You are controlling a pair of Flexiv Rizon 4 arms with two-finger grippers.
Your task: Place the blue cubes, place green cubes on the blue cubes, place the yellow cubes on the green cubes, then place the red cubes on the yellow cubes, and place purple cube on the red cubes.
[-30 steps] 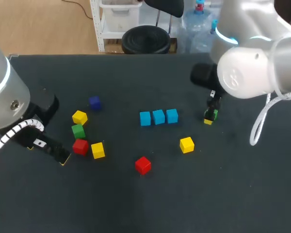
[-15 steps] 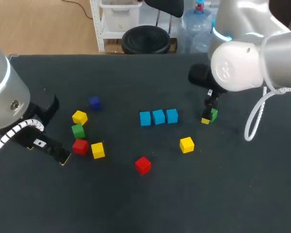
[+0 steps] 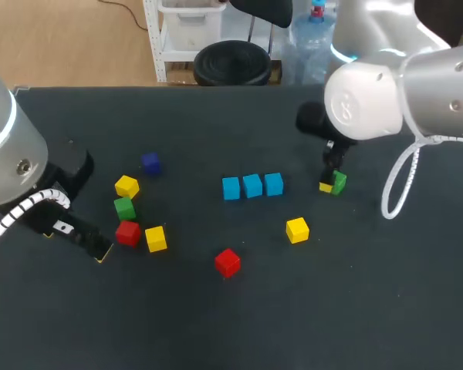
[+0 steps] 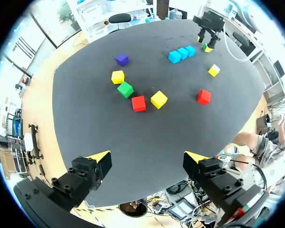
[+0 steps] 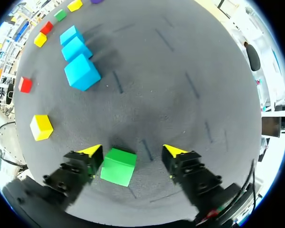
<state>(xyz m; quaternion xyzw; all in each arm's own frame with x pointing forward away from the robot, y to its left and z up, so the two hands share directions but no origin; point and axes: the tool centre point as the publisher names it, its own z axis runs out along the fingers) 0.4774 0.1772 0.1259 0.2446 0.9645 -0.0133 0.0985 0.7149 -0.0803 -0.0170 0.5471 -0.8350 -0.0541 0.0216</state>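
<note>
Nearest me, the left gripper [image 4: 147,157] hangs over the table's near left part with its fingers wide apart and nothing between them. Ahead of it lies a loose cluster: a red cube [image 3: 127,232] with a yellow cube [image 3: 156,238] just beside it, a spare green cube [image 3: 124,208] and a second yellow cube [image 3: 126,186] behind them, and the purple cube [image 3: 150,163] farthest out. A lone red cube [image 3: 227,262] lies near the middle, with a third yellow cube [image 3: 297,230] to its right. Farther out, the three blue cubes [image 3: 252,185] sit in a tight row, with narrow gaps between them, and look ready as the base. Just right of that row and apart from it, the right gripper [image 5: 133,152] is down at the table with its fingers spread. The green cube [image 5: 118,167] appears to rest on the table between them, close against one finger and clear of the other, so nothing is clamped yet. The step in hand looks like taking this cube to the blue row. To do it well, I would centre the gripper so both pads meet opposite flat faces, then close gently so the cube neither slides nor twists. I would lift straight up above the blue tops, set it squarely on the nearest blue cube, and open without nudging the close neighbours.
</note>
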